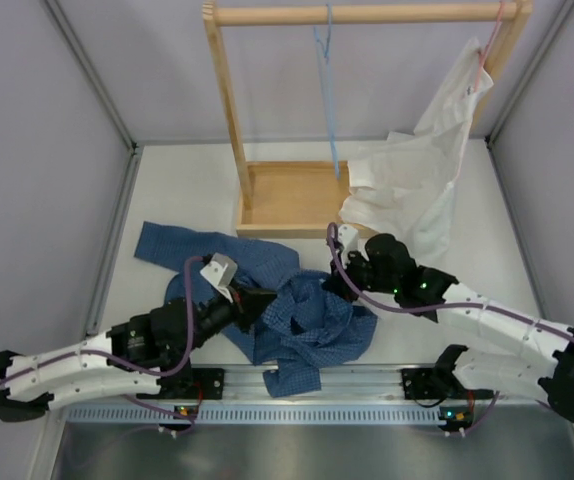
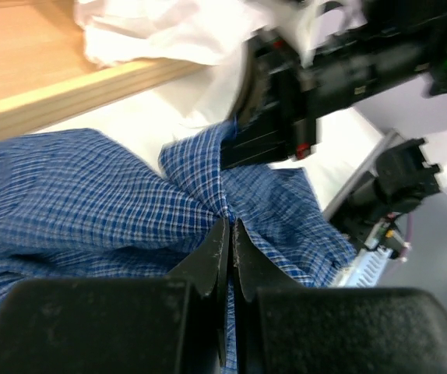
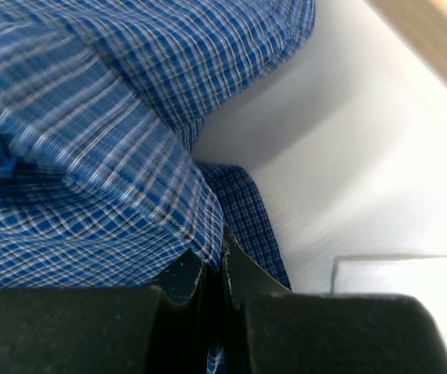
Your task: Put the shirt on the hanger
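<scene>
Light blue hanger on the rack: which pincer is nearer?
Right. The right pincer grips the shirt at its far edge, just before the rack base under the hanger. The left pincer grips the shirt farther back, toward the near left.

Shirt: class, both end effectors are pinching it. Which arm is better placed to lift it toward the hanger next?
Right, probably. The right end effector grips the shirt on the side nearest the hanger. The left end effector holds fabric farther off.
</scene>
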### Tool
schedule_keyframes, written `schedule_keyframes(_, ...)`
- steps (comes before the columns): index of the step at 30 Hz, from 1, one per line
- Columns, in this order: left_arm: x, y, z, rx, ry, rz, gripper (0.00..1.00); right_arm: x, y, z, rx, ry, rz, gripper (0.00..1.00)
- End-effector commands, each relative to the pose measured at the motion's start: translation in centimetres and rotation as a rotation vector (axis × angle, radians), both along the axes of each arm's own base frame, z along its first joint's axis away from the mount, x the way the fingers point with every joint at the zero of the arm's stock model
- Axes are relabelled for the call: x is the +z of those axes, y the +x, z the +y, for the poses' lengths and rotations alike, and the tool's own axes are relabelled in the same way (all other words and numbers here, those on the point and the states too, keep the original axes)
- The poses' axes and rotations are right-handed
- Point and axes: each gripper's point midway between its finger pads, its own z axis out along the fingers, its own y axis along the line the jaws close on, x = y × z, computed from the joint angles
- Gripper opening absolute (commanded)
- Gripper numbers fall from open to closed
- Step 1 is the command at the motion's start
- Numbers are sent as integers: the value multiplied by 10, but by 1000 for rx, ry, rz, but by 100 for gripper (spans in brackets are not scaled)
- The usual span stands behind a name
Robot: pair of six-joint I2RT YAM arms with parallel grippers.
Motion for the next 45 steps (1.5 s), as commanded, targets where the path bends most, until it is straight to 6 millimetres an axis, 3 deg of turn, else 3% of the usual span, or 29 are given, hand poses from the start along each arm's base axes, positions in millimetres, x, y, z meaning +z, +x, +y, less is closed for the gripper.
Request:
schedule_keyframes(1,58,18,22,128,-37,-63,0,106,3,22,13,151,-194,0)
schedule_keyframes(2,77,20,28,144,-46,-83,0,123,8,18,-24,131,-233,0)
schedule_keyframes(3,96,22,35,167,-56,-105,0,181,10,21,-33,177,-324,0)
schedule_keyframes(4,141,22,50,184,-119,-160,0,192,-2,19,-17,130,-318,0)
schedule_keyframes(5,164,22,61,201,-153,-188,0,252,8,15,-87,176,-410,0)
schedule_keyframes(7,202,25,75,235,-164,-264,0,298,-2,17,-77,196,-473,0)
schedule_keyframes(8,245,22,94,252,-236,-301,0,300,7,20,-109,140,-474,0)
schedule_keyframes(9,262,23,98,258,-219,-355,0,355,4,13,-127,215,-541,0)
schedule_keyframes(10,273,23,83,229,-187,-390,0,371,3,14,-123,221,-563,0)
schedule_keyframes(11,302,20,90,228,-227,-425,0,390,10,16,-151,211,-585,0)
schedule_keyframes(12,307,23,87,237,-192,-458,0,395,14,17,-164,194,-602,0)
schedule_keyframes(13,304,27,67,223,-149,-461,0,396,21,14,-208,176,-611,0)
schedule_keyframes(16,271,36,34,205,-59,-426,0,366,32,19,-261,116,-562,0)
schedule_keyframes(17,253,45,32,254,-27,-395,0,332,35,19,-282,66,-507,0)
schedule_keyframes(18,211,51,15,266,8,-333,0,321,34,19,-299,73,-484,0)
schedule_keyframes(19,188,54,11,279,22,-305,0,303,34,18,-309,62,-452,0)
schedule_keyframes(20,170,55,13,297,13,-275,0,265,27,16,-315,40,-374,0)
schedule_keyframes(21,123,55,-1,277,40,-217,0,255,26,18,-322,65,-348,0)
schedule_keyframes(22,103,52,-7,256,40,-189,0,236,23,18,-323,60,-319,0)
schedule_keyframes(23,83,45,-17,202,37,-163,0,200,19,13,-337,30,-269,0)
schedule_keyframes(25,32,36,-33,130,55,-96,0,173,20,9,-369,25,-243,0)
schedule_keyframes(26,23,31,-40,100,40,-76,0,147,18,4,-393,-1,-204,0)
schedule_keyframes(28,-1,28,-43,93,52,-29,0,129,20,-2,-422,-21,-186,0)
schedule_keyframes(30,-6,30,-39,108,54,-22,0,111,23,-12,-471,-49,-168,0)
schedule_keyframes(33,0,29,-34,107,40,-38,0,107,29,-20,-505,-33,-149,0)
schedule_keyframes(35,4,25,-37,74,43,-48,29,108,29,-17,-491,-23,-144,0)
schedule_keyframes(37,3,23,-39,45,75,-74,67,112,30,-16,-484,-17,-148,0)
schedule_keyframes(38,1,25,-40,54,94,-73,98,116,30,-14,-473,-13,-154,0)
schedule_keyframes(45,-15,43,-32,150,293,-69,98,133,28,-18,-445,22,-178,0)
